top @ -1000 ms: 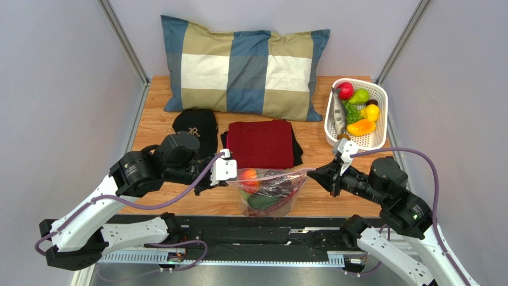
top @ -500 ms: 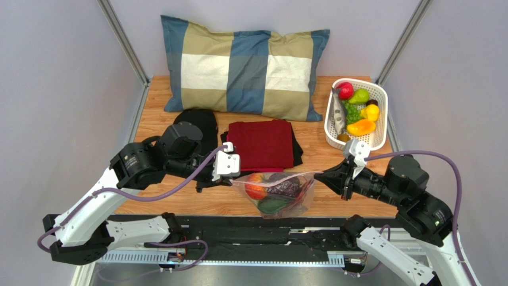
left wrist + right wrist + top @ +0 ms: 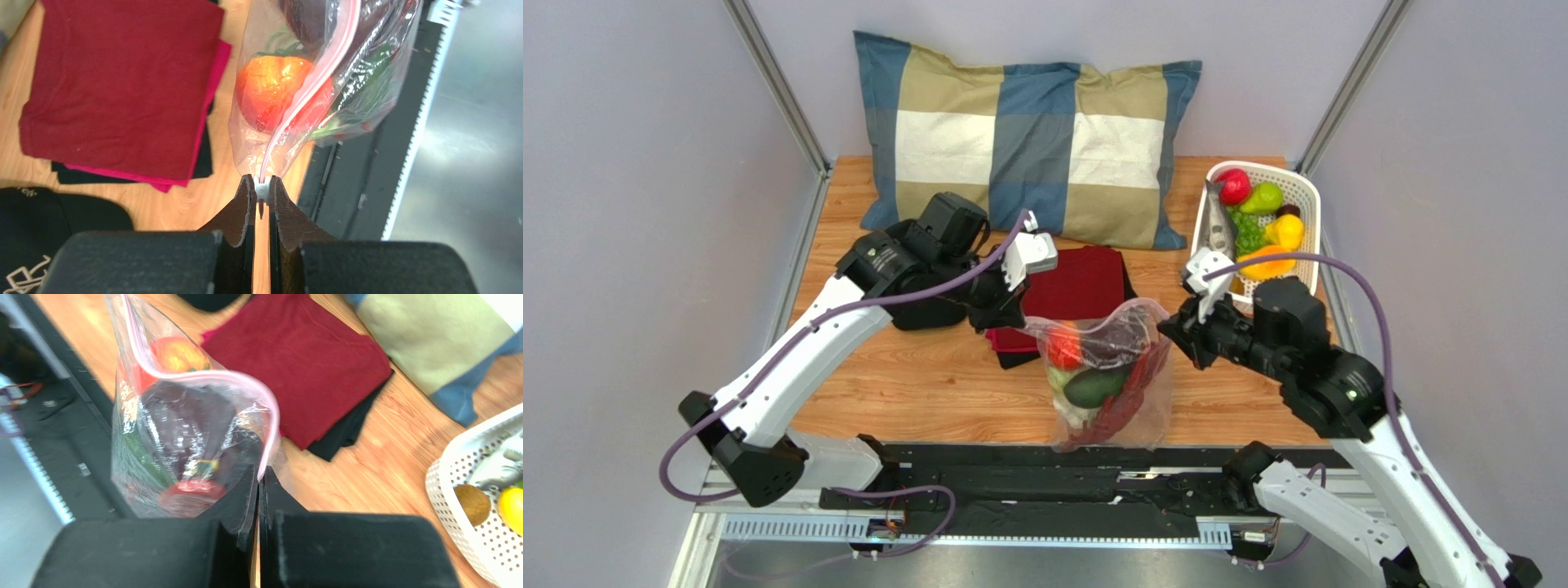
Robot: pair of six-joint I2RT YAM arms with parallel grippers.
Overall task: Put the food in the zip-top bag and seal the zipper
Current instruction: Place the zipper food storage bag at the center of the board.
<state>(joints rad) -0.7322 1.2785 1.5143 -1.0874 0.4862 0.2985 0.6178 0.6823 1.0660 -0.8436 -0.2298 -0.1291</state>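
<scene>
Zip-top bag [image 3: 1109, 374] hangs between the two arms on the near side of the folded red cloth [image 3: 1075, 284], its top overlapping the cloth's near edge in the overhead view. Whether its bottom rests on the table cannot be determined. Left gripper [image 3: 262, 184]: jaws pressed together on the bag's left top corner, at the end of the pink zipper [image 3: 310, 86]. Right gripper [image 3: 258, 473]: jaws clamped on the opposite top corner. Whether the zipper is sealed along its length cannot be told. Food inside: a dark purple piece [image 3: 184, 419], an orange-red tomato [image 3: 276, 92], a green piece [image 3: 1093, 387]. Wooden table [image 3: 891, 380], pale grey walls [image 3: 646, 184]. Checked pillow [image 3: 1014, 135] lies beyond the cloth, white basket [image 3: 1311, 233] holding more fruit and vegetables [image 3: 1263, 230] to its right, black cap [image 3: 43, 233] to its left.
</scene>
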